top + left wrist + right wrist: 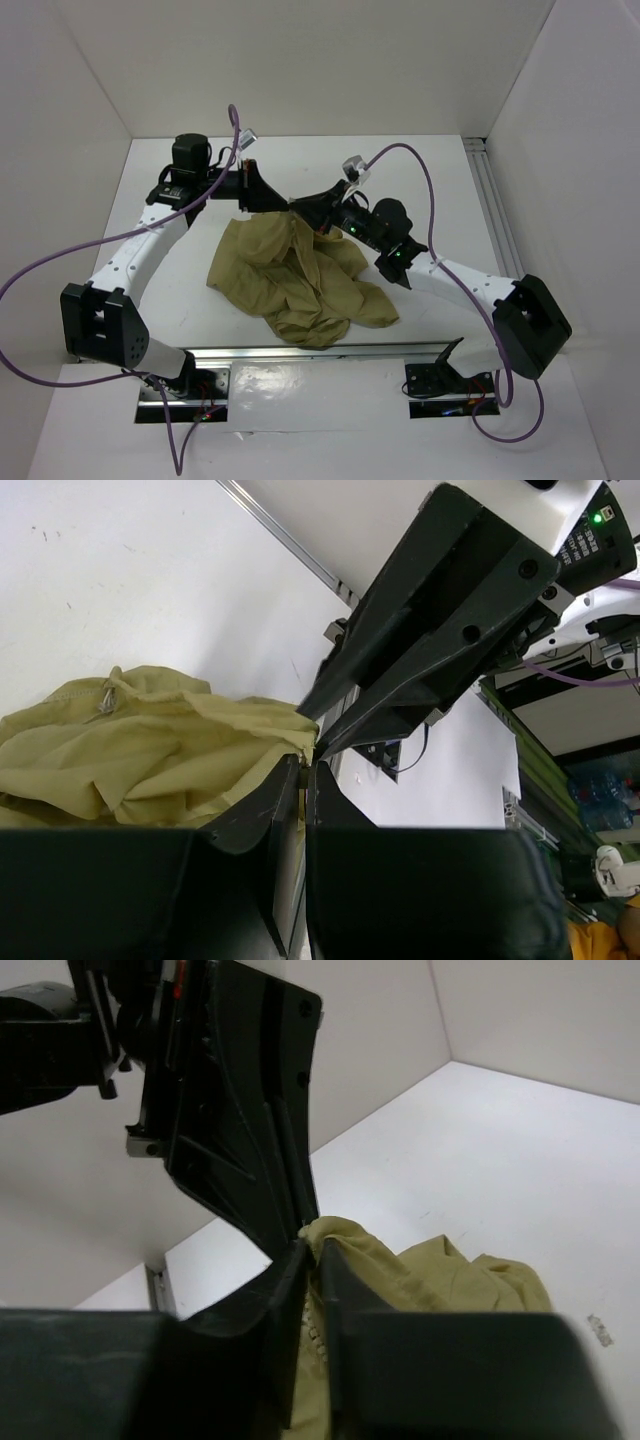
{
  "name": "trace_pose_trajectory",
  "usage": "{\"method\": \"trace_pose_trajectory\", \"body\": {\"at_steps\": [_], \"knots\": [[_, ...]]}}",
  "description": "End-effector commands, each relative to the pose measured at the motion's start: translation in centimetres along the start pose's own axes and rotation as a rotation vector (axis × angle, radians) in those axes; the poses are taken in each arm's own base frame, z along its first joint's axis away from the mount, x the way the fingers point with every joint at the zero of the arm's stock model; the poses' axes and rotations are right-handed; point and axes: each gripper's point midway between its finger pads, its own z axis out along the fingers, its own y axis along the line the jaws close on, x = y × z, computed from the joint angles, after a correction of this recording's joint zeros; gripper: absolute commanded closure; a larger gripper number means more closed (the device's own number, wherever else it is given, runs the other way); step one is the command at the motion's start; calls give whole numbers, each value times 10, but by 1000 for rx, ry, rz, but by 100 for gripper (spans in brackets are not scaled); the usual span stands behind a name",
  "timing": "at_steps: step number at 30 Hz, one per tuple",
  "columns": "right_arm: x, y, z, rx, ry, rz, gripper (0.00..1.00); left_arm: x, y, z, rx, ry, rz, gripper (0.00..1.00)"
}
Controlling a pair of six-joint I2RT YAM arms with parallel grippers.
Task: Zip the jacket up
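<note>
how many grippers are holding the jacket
1. The left gripper pinches the jacket at its far edge; the right gripper is letting go right beside it, tips almost touching.

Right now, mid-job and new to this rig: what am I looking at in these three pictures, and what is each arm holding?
Two robot arms stand at the near edge of a white table. The wide picture looks down from above and behind them. The other two come from a camera on each wrist, with that arm's own black fingers at the bottom. An olive-tan jacket lies crumpled on the table. The left end effector and the right end effector meet tip to tip at its far edge, the left shut on a pinch of cloth, the right opening to let go.
</note>
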Motion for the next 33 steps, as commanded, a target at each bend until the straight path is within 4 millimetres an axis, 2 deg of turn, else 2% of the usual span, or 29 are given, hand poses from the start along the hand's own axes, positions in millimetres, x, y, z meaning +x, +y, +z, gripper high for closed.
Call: {"method": "trace_pose_trajectory", "body": {"at_steps": [1,3,4,5,7,9,11,12,14,15,17,19,20,22,23,24,25,30,33], "knots": [[-41,7,6,10,-103,-31,76,0,-3,-1,29,3,11,100],[-42,5,4,27,-99,-37,63,1,0,-4,21,0,-8,100],[-45,5,0,40,-108,-37,53,1,3,-3,8,-4,-9,100],[-42,0,-1,66,-96,-42,48,-2,5,-6,2,-13,-1,100],[-49,0,-8,88,-111,-53,40,-1,9,-8,-16,-20,-34,100],[-48,-6,-13,129,-104,-57,40,-3,13,-7,-35,-30,-35,100],[-54,-4,-17,137,-111,-57,39,-4,17,-9,-49,-42,-56,100],[-48,-8,-21,157,-94,-53,39,-5,18,-9,-58,-45,-56,100],[-48,-6,-26,160,-88,-41,43,-5,21,-9,-69,-52,-80,100],[-37,-8,-28,165,-54,-34,53,-6,22,-9,-77,-59,-72,100],[-31,-3,-31,146,-34,13,60,-8,27,-11,-85,-67,-98,100],[-11,-4,-33,136,26,62,64,-7,32,-10,-108,-74,-119,100],[-1,-8,-32,149,53,78,64,-10,33,-13,-112,-85,-119,100],[17,-1,-28,135,97,104,64,-12,33,-13,-110,-91,-120,100],[22,-1,-27,133,111,122,61,-12,35,-13,-120,-95,-120,100],[29,2,-22,126,129,137,53,-12,34,-13,-120,-96,-131,100],[37,4,-20,123,145,141,52,-12,34,-13,-120,-96,-131,100],[54,4,-8,94,194,188,52,-14,35,-13,-126,-104,-130,100],[58,4,-2,81,209,192,52,-14,35,-13,-126,-104,-130,100]]}}
